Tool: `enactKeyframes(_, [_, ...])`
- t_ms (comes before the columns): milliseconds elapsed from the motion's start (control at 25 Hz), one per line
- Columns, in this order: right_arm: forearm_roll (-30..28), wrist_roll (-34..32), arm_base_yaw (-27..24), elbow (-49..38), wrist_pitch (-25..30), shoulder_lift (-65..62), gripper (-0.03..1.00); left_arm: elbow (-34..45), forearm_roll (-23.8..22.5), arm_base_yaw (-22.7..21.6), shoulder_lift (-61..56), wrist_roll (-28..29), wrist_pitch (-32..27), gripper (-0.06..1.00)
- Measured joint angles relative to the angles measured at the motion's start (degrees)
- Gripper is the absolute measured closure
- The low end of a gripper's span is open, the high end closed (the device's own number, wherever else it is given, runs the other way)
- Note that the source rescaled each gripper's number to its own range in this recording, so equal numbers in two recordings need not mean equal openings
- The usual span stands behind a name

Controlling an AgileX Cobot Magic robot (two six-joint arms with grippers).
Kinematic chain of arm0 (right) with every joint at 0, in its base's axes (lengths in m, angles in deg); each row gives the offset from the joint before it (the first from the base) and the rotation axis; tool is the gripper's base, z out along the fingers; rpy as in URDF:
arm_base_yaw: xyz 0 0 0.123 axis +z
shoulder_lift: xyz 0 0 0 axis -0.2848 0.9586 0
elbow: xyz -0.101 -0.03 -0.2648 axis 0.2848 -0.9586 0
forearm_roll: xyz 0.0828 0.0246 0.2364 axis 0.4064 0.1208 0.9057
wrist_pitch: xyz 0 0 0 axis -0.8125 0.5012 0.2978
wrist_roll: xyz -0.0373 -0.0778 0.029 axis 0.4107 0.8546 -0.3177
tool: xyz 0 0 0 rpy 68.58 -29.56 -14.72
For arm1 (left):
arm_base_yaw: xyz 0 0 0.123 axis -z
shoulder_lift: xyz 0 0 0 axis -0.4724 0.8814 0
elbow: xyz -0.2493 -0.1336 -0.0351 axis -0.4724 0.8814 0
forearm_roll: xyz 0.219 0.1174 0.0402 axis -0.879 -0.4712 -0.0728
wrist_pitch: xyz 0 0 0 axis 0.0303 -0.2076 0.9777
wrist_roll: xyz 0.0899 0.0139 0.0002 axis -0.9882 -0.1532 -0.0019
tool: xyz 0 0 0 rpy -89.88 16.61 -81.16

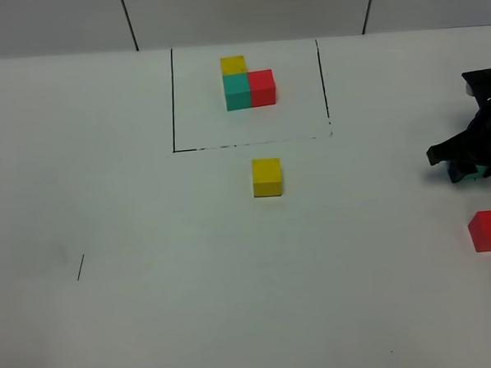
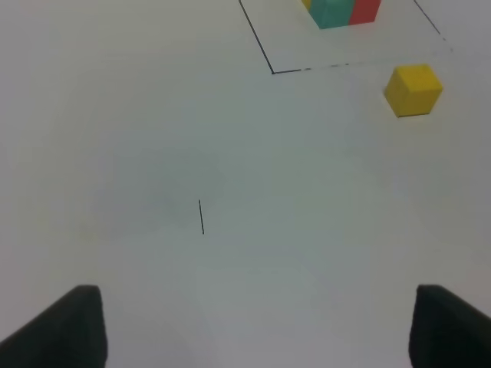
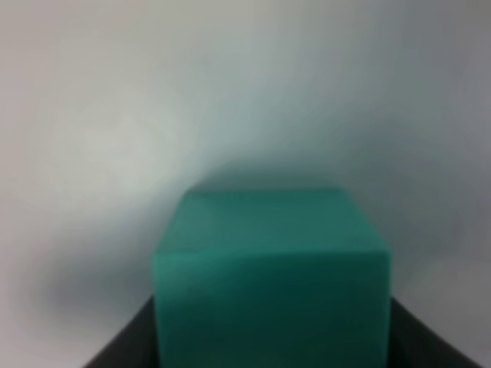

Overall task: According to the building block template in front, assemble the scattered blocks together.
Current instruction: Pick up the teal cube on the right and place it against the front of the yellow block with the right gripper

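At the high view's right edge the right gripper (image 1: 472, 170) clamps the teal cube (image 3: 272, 268); left gripper (image 2: 253, 330) spread wide.

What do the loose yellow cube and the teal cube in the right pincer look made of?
The yellow cube: probably painted wood or hard plastic; flat opaque colour, crisp edges, no shine. The teal cube: likely the same; even matte faces, softly rounded edges, no grain visible, so either is possible.
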Motion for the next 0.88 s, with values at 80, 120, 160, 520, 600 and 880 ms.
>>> enactKeyframes(80, [-0.2, 0.0, 0.1, 0.0, 0.3, -0.1, 0.77, 0.0, 0.0, 0.0, 0.0, 0.0, 0.0, 0.11])
enactKeyframes(120, [-0.6, 0.0, 0.3, 0.0, 0.8, -0.4, 0.77, 0.0, 0.0, 0.0, 0.0, 0.0, 0.0, 0.11])
enactKeyframes(160, [-1.0, 0.0, 0.7, 0.0, 1.5, -1.0, 0.77, 0.0, 0.0, 0.0, 0.0, 0.0, 0.0, 0.11])
enactKeyframes(520, [-2.2, -16.7, 14.2, 0.0, 12.1, -10.7, 0.77, 0.0, 0.0, 0.0, 0.0, 0.0, 0.0, 0.11])
enactKeyframes(600, [-5.0, -23.6, 18.3, 0.0, 14.4, -11.6, 0.77, 0.0, 0.0, 0.0, 0.0, 0.0, 0.0, 0.11])
enactKeyframes(880, [-16.3, -47.9, 33.9, 0.0, 19.4, -12.0, 0.77, 0.0, 0.0, 0.0, 0.0, 0.0, 0.0, 0.11])
